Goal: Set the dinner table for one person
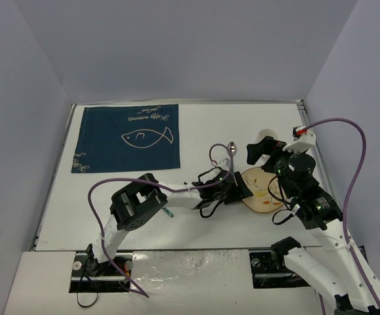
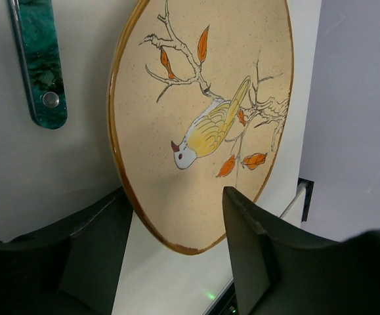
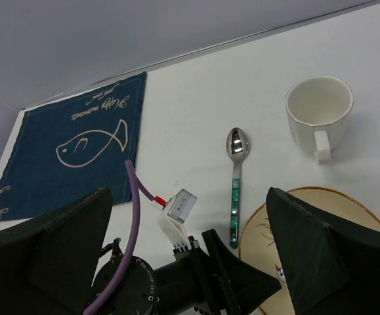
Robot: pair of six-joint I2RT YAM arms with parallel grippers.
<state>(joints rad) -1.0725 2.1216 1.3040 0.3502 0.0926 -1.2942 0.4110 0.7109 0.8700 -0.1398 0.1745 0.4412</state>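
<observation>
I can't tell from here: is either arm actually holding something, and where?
The left gripper straddles the bird plate at its rim; contact can't be confirmed. The right gripper is open and holds nothing.

Dark blue cloth mat [image 1: 125,138] on the dinner table [image 1: 196,125]: pale cursive lettering runs along its far edge, above a line-drawn fish, and appears inverted in the top external and right wrist views [image 3: 71,141]. The first line appears to read "Happy moments"; a shorter second line beneath it is too small to read. A further small cursive mark at the mat's near left corner is illegible. Plate [image 2: 203,125]: bird-and-branch drawing only, no lettering. No readable text on the spoon [image 3: 235,184], the cup [image 3: 317,111] or the arms.
</observation>
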